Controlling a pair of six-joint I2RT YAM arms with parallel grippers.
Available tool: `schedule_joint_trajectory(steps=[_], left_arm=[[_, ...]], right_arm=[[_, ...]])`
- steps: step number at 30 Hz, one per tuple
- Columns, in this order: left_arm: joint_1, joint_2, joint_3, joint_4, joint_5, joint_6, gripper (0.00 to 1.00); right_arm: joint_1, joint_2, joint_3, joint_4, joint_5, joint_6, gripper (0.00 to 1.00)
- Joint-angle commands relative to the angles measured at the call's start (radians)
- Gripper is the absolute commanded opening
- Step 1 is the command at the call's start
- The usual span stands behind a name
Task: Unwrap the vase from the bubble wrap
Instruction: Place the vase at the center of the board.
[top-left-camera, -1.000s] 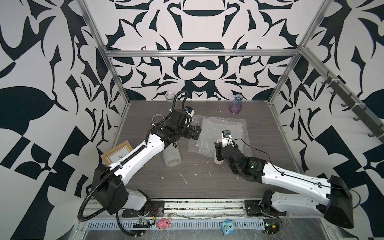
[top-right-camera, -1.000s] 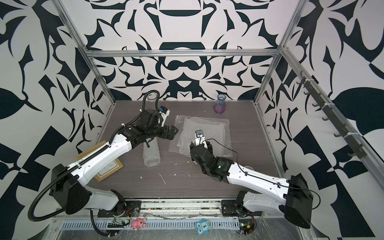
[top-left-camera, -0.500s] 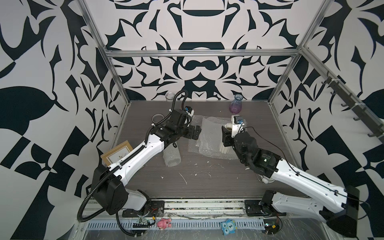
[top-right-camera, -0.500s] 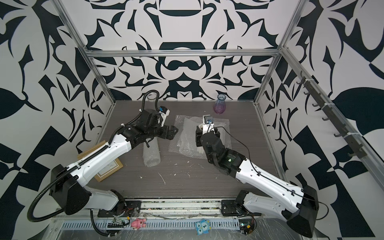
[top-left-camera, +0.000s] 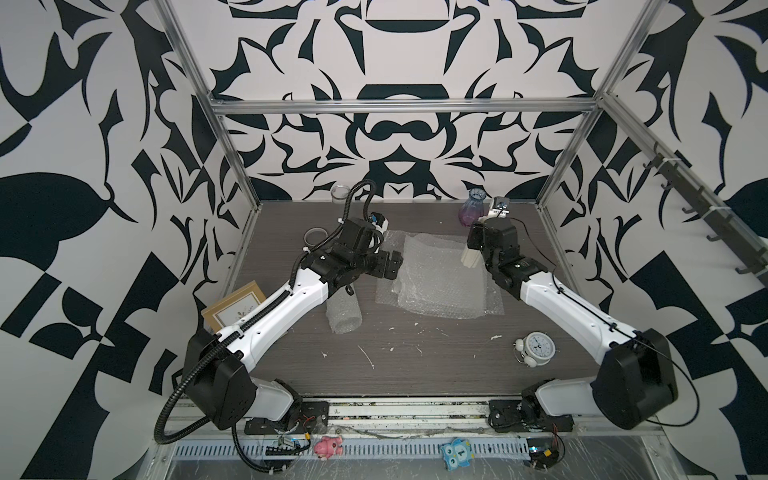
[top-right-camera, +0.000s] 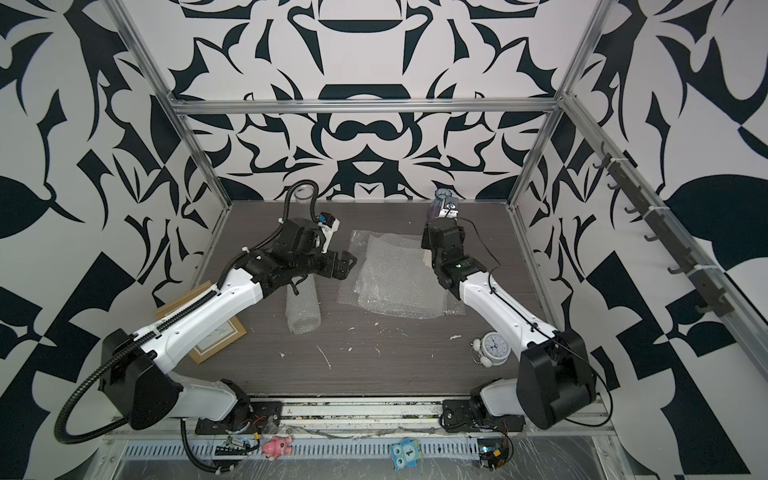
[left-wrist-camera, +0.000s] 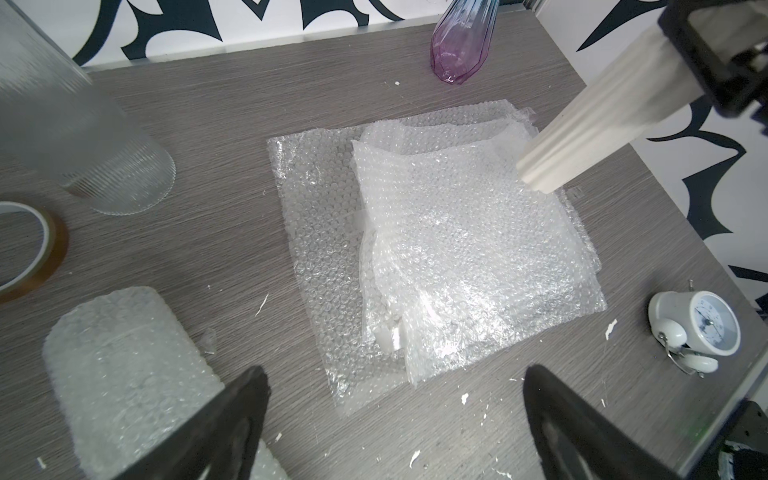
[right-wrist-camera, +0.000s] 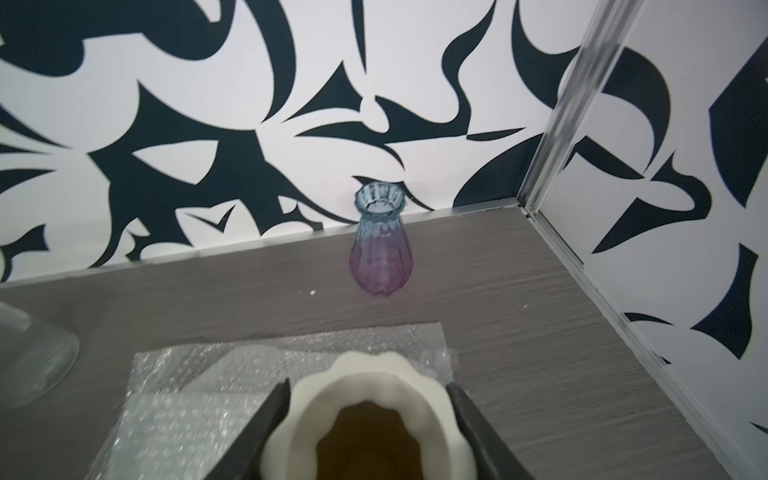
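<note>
The right jaws hold a cream ribbed vase (top-left-camera: 471, 257) by its mouth end, one jaw on each side of the rim in the right wrist view (right-wrist-camera: 361, 399). The vase is bare. It tilts, with its base pointing down at the back right corner of the flat bubble wrap (top-left-camera: 440, 278). The left wrist view (left-wrist-camera: 602, 124) does not show whether the base touches the wrap or hangs just over it.

The flat bubble wrap is a loose stack of sheets in the middle of the counter (top-left-camera: 415, 365), nearer the back edge, seen in both top views (top-right-camera: 399, 282). The left jaws stand wide with nothing between them. They hover just off the stack's left edge, between it and a rolled tube (top-left-camera: 344, 313) of bubble wrap that lies partly under the left arm, toward the left edge.

A purple and blue glass vase (right-wrist-camera: 380, 249) stands upright at the back edge, near the back right corner and just behind the right jaws. A clear glass (top-left-camera: 340, 193) stands at the back edge further left, with a tape roll (left-wrist-camera: 25, 249) near it. A white clock (top-left-camera: 536, 347) lies on its back toward the front right, and a picture frame (top-left-camera: 235, 307) lies at the left edge.
</note>
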Motion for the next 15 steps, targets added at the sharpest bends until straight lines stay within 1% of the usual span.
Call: schedule_joint_trajectory(steps=[1,4,8,12,15], left_arm=[[-0.001,-0.004,-0.006,0.011,0.016,-0.012,0.99],[-0.001,0.0,-0.002,0.012,0.021,-0.015,0.99],[-0.001,0.001,0.0,0.01,0.026,-0.014,0.99],[-0.001,-0.004,0.0,0.009,0.028,-0.014,0.99],[0.0,-0.006,0.0,0.01,0.029,-0.014,0.99]], right_arm=[[-0.065,0.022,0.091,0.206,-0.009,0.003,0.25],[-0.127,0.099,0.113,0.274,-0.004,0.01,0.24],[-0.197,0.203,0.17,0.341,-0.028,0.007,0.23],[-0.225,0.306,0.256,0.399,-0.025,-0.041,0.23],[-0.245,0.377,0.324,0.414,-0.023,-0.043,0.22]])
